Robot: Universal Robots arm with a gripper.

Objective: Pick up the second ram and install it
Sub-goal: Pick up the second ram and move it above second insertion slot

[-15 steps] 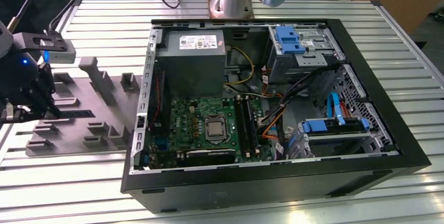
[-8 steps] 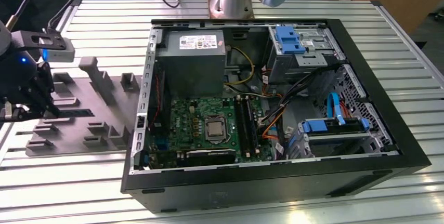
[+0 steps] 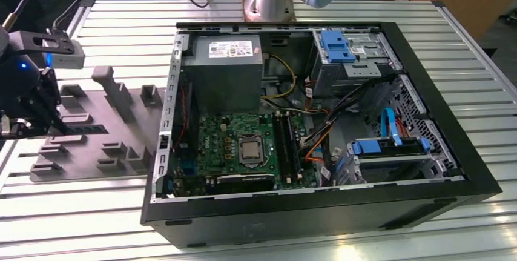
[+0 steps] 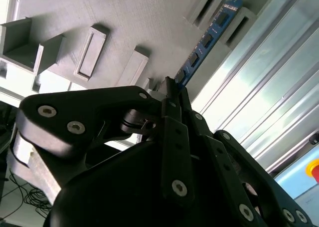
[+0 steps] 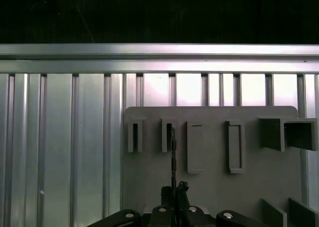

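Clamping second ram (image 4: 207,37) by one end, gripper (image 4: 172,85) over grey holder tray (image 3: 121,129) beside open computer case (image 3: 323,212).

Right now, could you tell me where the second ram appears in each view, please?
Exterior view: the second ram is held above the grey tray, at the exterior view's left, by the gripper.
Second wrist view: the second ram is a blue board stretching from the gripper.
First wrist view: the second ram is a thin, edge-on line against the grey tray.
Shared landmark: the grey tray.
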